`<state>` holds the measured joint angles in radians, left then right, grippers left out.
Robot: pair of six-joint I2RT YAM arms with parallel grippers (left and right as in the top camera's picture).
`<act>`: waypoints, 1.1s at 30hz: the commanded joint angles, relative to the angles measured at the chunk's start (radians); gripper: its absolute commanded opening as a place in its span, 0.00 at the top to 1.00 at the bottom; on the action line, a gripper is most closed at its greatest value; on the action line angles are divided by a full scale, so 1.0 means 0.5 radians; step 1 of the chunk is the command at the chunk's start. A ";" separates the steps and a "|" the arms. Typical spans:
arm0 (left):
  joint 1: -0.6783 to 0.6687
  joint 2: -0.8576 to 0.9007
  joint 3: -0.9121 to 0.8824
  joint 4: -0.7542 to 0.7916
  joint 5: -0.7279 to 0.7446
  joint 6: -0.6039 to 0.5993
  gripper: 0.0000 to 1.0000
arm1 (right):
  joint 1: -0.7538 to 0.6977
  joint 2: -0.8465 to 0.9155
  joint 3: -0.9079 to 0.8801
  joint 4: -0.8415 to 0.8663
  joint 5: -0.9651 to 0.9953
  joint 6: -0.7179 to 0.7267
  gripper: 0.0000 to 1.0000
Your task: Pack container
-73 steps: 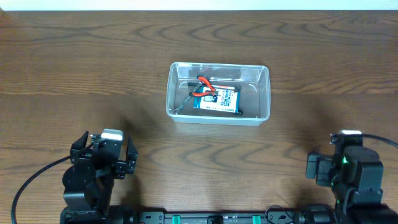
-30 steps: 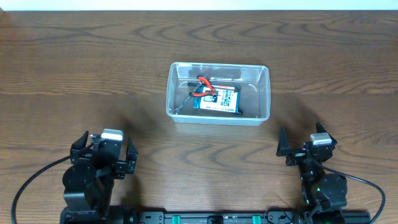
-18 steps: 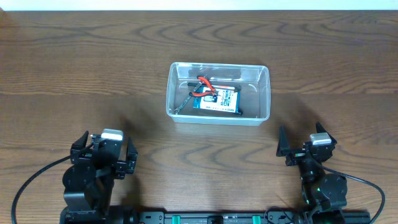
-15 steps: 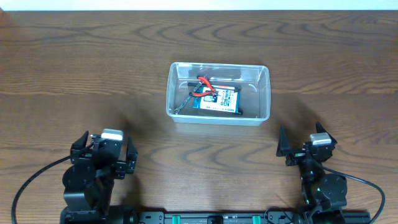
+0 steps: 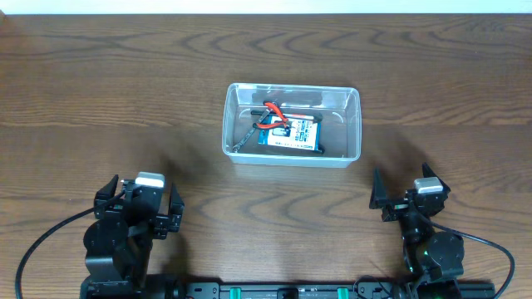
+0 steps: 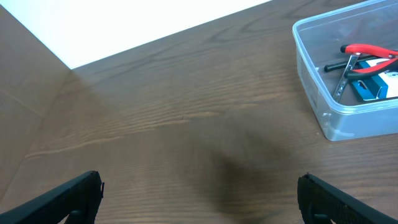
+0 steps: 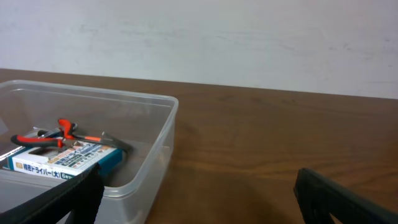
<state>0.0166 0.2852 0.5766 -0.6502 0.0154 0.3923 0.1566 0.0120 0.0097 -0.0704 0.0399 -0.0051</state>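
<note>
Overhead view: both of your arms sit at the near edge of the table [image 5: 100, 83], one toward each corner.
Left side: your left end effector [image 5: 141, 187] is released, with its dark fingers spread wide and nothing between them. On the left wrist view only bare wood shows in the gap.
Right side: your right end effector [image 5: 403, 187] is likewise released and holds nothing. Its two fingertips frame the bottom corners of the right wrist view.
Clearance: neither end effector touches anything, and both are well apart from the container.
Container: the clear plastic container [image 5: 229, 124] stands upright on the table, near the middle and between your two arms. It lies ahead and to the right of the left end effector, and ahead and to the left of the right one.
Contents, top: red-handled pliers [image 5: 274, 112] lie inside, resting partly on top of a blue-and-white box [image 5: 293, 133].
Contents, bottom: the box lies flat on the container floor, with printed text on its top face. You cannot read that text from overhead.
Contents, side: a slim metal tool [image 5: 247, 137] leans at an angle on the left side of the box, toward the left wall.
Cables: a black cable [image 5: 41, 241] loops out from the left arm's wrist.
Background: a pale wall [image 7: 249, 37] rises behind the far edge of the table.
</note>
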 commanded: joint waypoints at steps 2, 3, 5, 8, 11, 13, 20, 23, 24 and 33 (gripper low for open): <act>-0.012 -0.017 -0.003 -0.001 -0.003 -0.018 0.02 | 0.015 -0.013 -0.008 -0.002 -0.014 -0.021 0.01; -0.014 -0.031 -0.003 -0.007 -0.003 -0.019 0.02 | 0.015 -0.013 -0.008 -0.002 -0.014 -0.021 0.01; -0.021 -0.114 -0.003 -0.088 0.062 -0.187 0.02 | 0.015 -0.013 -0.008 -0.002 -0.014 -0.021 0.01; -0.065 -0.276 -0.007 -0.165 0.161 -0.524 0.02 | 0.015 -0.013 -0.008 -0.002 -0.014 -0.021 0.01; -0.120 -0.427 -0.069 -0.157 0.301 -0.608 0.02 | 0.015 -0.013 -0.008 -0.002 -0.014 -0.021 0.01; -0.137 -0.481 -0.155 -0.059 0.300 -0.655 0.02 | 0.015 -0.013 -0.008 -0.002 -0.014 -0.021 0.01; -0.137 -0.566 -0.659 0.711 0.300 -0.726 0.02 | 0.015 -0.013 -0.008 -0.002 -0.014 -0.021 0.01; -0.137 -0.566 -0.839 1.049 0.273 -0.726 0.02 | 0.015 -0.013 -0.008 -0.002 -0.014 -0.021 0.01; -0.137 -0.566 -0.888 1.147 0.243 -0.726 0.02 | 0.015 -0.013 -0.008 -0.002 -0.014 -0.021 0.01; -0.137 -0.566 -1.147 1.439 0.098 -0.725 0.02 | 0.015 -0.013 -0.008 -0.002 -0.014 -0.021 0.01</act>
<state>-0.0490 0.0101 0.0280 0.0650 0.0929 0.0475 0.1566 0.0120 0.0097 -0.0700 0.0387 -0.0055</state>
